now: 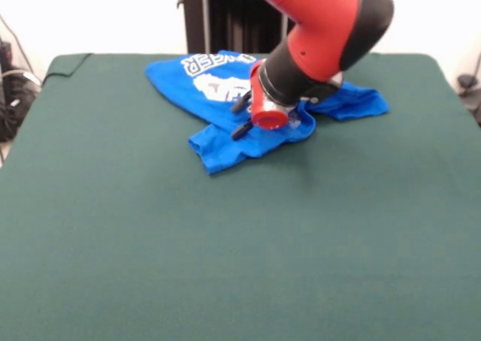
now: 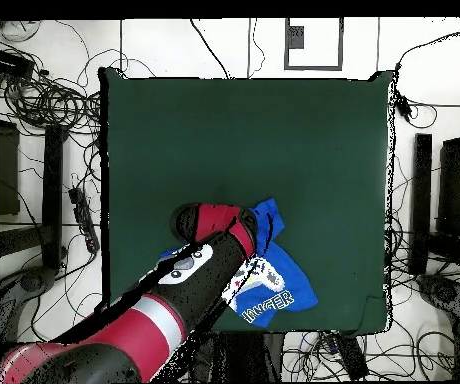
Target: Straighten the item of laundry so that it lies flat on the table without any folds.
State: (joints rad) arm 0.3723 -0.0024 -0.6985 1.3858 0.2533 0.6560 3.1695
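One arm serves this table, and its gripper [image 1: 242, 116] hangs low over the middle of the blue T-shirt [image 1: 218, 86], right at the cloth. In the front view the shirt lies at the far side of the green table [image 1: 225, 251], near the far edge and about mid-width, bunched rather than flat. Its long axis runs left to right: printed chest and lettering at far left, a folded flap jutting toward the near left, and a crumpled part trailing right past the arm's wrist. Two dark prongs show with a gap between them, so the jaws look released, holding nothing. Cloth lies on every side of them; the near flap is closest. Nothing else stands on the table.
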